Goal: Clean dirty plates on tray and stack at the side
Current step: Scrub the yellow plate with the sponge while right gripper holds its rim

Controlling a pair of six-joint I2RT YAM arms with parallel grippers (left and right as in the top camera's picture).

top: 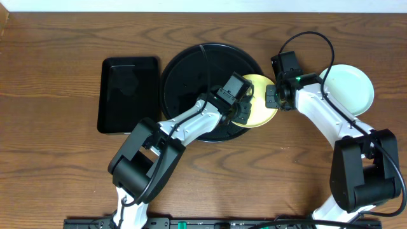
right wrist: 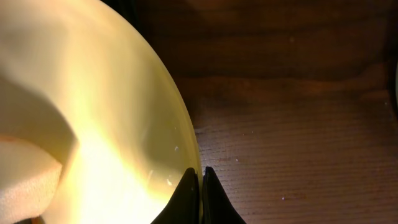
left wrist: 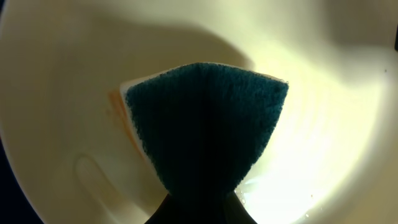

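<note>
Holding sponge on yellow plate — left gripper, right gripper pinching rim.

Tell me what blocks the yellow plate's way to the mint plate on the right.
Nothing loose: bare table lies between yellow plate and mint plate. Only the right claw, pinching the yellow rim, sits there.

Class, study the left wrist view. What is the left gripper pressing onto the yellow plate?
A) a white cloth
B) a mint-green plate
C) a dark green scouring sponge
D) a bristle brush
C: the left gripper is shut on a dark green sponge that lies against the yellow plate.
</note>
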